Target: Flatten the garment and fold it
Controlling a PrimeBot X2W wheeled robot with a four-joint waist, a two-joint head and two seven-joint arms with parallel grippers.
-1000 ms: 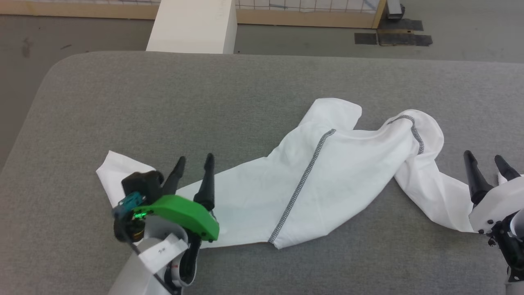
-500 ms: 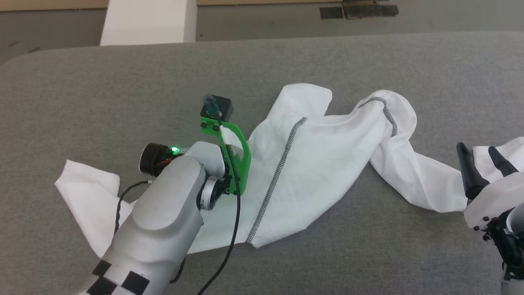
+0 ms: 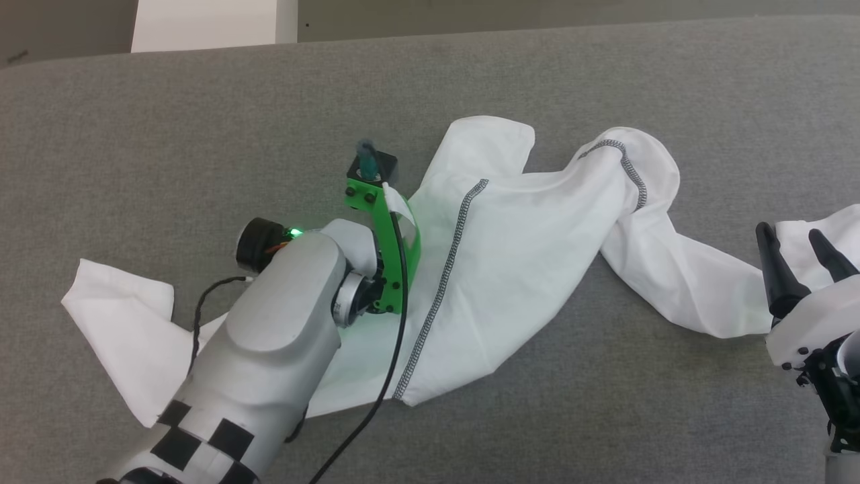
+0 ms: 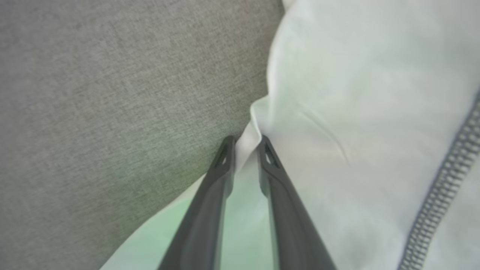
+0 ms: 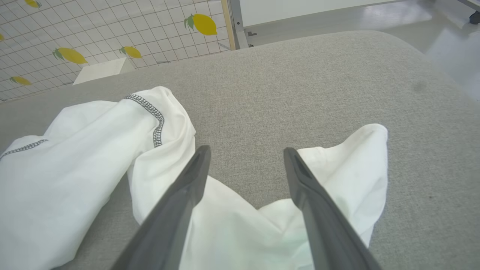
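The white long-sleeved garment (image 3: 537, 255) lies crumpled across the grey padded table (image 3: 201, 134), with dark zigzag seams (image 3: 437, 296) showing. My left arm reaches over its middle, and its wrist hides the fingers in the head view. In the left wrist view, my left gripper (image 4: 245, 144) is closing on a fold at the edge of the garment's (image 4: 356, 93) middle, with the fabric between the tips. My right gripper (image 3: 799, 249) stands open at the right, well above a sleeve. Its fingers (image 5: 246, 150) straddle bare table between two lobes of the garment (image 5: 75, 157).
A rigid white box (image 3: 208, 23) stands on the floor beyond the table's far edge, and shows again as the box (image 5: 99, 70) in the right wrist view. A tiled wall with lemon prints (image 5: 75, 30) rises behind it. The table's rounded corner (image 5: 405, 41) lies far right.
The head camera has tilted down. My left arm went forward from the garment's near left part to the edge of its middle and is closing on a fold there. The right gripper stayed put.
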